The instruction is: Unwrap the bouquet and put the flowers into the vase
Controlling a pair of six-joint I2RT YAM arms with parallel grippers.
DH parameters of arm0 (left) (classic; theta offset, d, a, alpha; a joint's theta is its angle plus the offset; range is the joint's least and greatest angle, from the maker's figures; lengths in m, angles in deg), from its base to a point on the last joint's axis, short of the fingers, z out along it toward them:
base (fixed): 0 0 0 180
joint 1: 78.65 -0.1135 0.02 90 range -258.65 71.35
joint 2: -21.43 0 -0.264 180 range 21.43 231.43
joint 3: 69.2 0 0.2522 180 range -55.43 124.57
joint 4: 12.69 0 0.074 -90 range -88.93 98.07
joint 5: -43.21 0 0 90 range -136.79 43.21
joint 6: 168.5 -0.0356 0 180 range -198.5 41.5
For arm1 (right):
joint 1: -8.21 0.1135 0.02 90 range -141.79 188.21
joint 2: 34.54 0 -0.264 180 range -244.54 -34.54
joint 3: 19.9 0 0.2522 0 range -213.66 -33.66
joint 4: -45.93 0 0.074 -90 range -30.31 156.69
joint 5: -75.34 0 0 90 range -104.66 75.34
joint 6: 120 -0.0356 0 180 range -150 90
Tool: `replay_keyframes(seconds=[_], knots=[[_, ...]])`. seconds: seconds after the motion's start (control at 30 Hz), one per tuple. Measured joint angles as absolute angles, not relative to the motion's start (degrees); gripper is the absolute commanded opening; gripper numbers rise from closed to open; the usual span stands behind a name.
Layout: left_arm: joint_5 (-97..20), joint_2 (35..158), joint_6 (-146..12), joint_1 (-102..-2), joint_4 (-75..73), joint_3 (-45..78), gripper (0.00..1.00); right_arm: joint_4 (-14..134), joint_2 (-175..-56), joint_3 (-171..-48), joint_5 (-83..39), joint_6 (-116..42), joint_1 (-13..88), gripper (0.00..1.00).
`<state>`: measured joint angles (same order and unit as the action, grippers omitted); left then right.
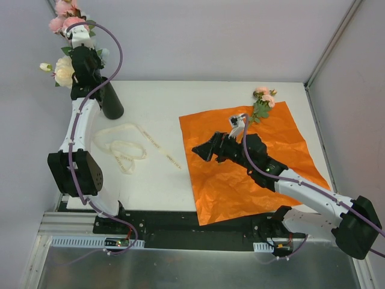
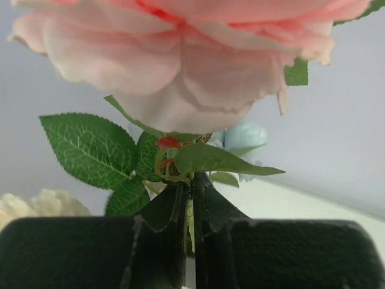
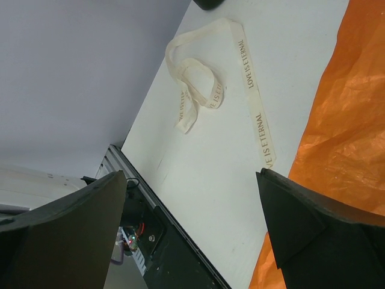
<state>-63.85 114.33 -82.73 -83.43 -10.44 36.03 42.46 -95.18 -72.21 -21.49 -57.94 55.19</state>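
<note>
Bright, even light from overhead; hardly a shadow in the place.
The white table (image 1: 156, 180) and walls (image 1: 210, 36) looked pale and washed; the orange paper (image 1: 240, 186) glowed evenly; in the left wrist view the pink bloom (image 2: 180, 54) was blurred by closeness, the leaves (image 2: 90, 147) below it sharp; the fingers (image 3: 60, 229) in the right wrist view loomed dark and soft-edged.

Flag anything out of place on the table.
One pink sprig lies alone at the orange paper's far edge, apart from the bunch pinched in the left fingers near the vase. The ribbon lies loose between them.
</note>
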Motion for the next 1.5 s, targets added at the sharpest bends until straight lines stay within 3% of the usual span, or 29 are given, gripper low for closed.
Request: replay_keyframes(seconds=[0.2,0.43,0.6,1.03,1.27,1.5], knots=[[-63.3,114.8,-80.4,-83.6,-5.6,34.9,0.29,46.0,-95.2,-73.0,-18.9,-58.1,55.2,0.99],[-59.6,113.5,-77.6,-83.6,0.1,33.2,0.82,54.3,-95.2,-76.0,-10.1,-61.0,54.3,0.99],[-55.4,108.2,-73.9,-83.6,5.5,30.8,0.99,57.9,-95.2,-76.4,-6.7,-64.0,52.8,0.99],[-30.3,89.7,-57.9,-82.3,9.3,20.5,0.99,64.2,-95.5,-76.8,-1.1,-66.6,45.4,0.99],[-19.8,87.8,-53.3,-72.8,12.4,9.2,0.99,64.8,-95.5,-76.8,-3.0,-64.7,34.8,0.98],[-13.4,85.4,-51.9,-68.9,14.8,0.5,0.99,64.5,-97.2,-76.5,-8.7,-63.5,22.8,0.87]])
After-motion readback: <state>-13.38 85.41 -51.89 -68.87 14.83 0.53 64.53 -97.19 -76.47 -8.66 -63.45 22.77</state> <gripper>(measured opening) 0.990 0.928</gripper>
